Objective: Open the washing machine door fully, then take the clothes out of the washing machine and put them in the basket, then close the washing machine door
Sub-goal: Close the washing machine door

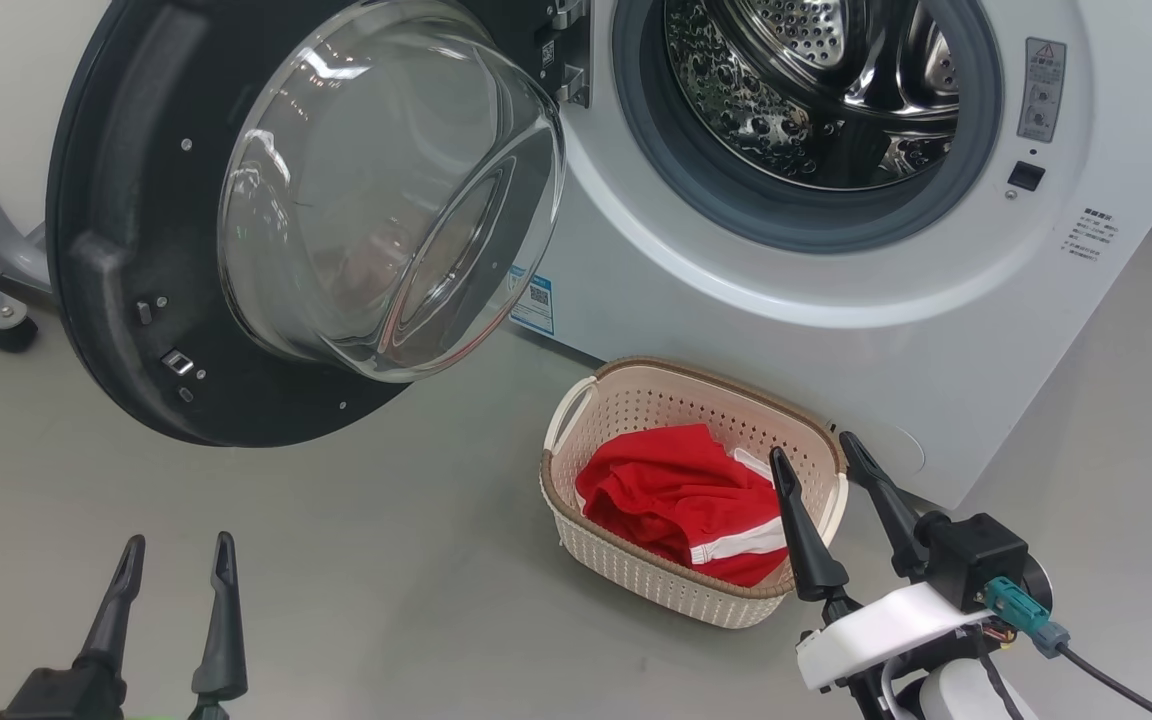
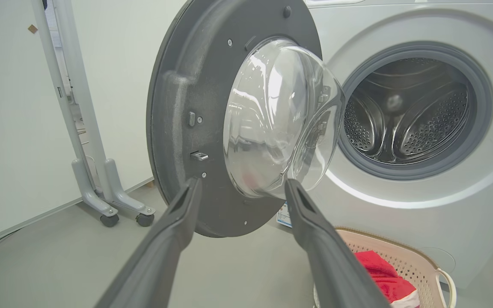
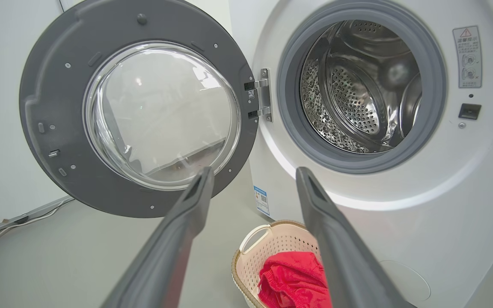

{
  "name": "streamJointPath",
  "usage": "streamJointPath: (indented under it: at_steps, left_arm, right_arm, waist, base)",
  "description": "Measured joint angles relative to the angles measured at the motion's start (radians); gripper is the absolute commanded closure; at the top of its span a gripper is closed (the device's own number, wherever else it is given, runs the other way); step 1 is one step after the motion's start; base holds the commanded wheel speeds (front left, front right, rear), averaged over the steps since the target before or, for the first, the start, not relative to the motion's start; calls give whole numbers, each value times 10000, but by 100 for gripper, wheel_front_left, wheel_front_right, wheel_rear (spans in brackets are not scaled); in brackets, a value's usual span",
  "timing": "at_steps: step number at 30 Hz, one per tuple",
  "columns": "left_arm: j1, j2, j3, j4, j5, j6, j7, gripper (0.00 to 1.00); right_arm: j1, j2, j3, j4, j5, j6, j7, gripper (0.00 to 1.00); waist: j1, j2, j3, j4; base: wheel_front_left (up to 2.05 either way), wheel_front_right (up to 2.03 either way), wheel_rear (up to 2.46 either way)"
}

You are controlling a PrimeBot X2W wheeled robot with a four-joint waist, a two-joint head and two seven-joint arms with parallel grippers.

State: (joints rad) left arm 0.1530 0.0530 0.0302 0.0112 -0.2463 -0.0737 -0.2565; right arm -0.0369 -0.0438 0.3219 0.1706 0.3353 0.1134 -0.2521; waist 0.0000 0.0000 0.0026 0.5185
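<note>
Holding nothing in the right gripper [image 1: 816,458], fingers spread wide, tips near the right end of the basket [image 1: 626,375]. Likewise parted and empty at the left gripper [image 1: 178,560], well above the floor [image 1: 386,560], well apart from the basket. Red clothes [image 1: 676,490] heaped inside the basket, just in front of the washing machine [image 1: 1036,330]. Door [image 1: 106,250] swung wide to the left, steel drum [image 1: 816,90] open to view

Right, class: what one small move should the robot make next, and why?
Probably bring the left gripper, open and empty, up to the free edge of the washing machine door to push it shut: the drum looks empty and the clothes lie in the basket.
</note>
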Motion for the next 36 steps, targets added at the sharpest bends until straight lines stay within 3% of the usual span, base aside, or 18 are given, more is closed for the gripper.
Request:
streamJointPath:
  at_steps: [36]
  left_arm:
    - [217, -4, 6, -242, 0, 61, 0, 0]
  right_arm:
    - [-136, -6, 54, 201, 105, 29, 0, 0]
  waist:
    - [0, 0, 74, -11]
  base:
    - [0, 0, 0]
